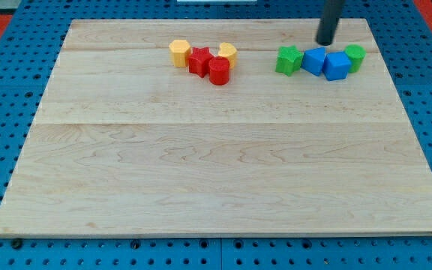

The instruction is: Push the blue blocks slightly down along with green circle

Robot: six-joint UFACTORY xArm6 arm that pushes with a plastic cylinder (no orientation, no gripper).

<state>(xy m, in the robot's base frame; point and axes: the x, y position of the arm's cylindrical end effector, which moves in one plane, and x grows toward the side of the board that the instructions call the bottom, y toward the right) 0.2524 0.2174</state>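
Two blue blocks sit side by side near the view's top right of the wooden desk [223, 172]. The left blue block [314, 61] touches the right blue block [337, 66], which sits a little lower in the view and looks like a cube; the left one's shape is harder to make out. Touching the right blue block on its upper right is the green round block [355, 56], a short cylinder standing upright. On the other end of the row, just beside the left blue block, is a green star-like block [289, 60].

My tip [325, 41] rests just above the blue pair in the view, close to the top edge of the left blue block, apart from it by a small gap. The rod has no jaws, so there is nothing released or clenched to tell.

Well apart to the view's left lies a second cluster: a yellow hexagon-like block [179, 52], a red star-like block [199, 61], a red round block [218, 71] and a yellow block [228, 52] partly hidden behind the red ones.
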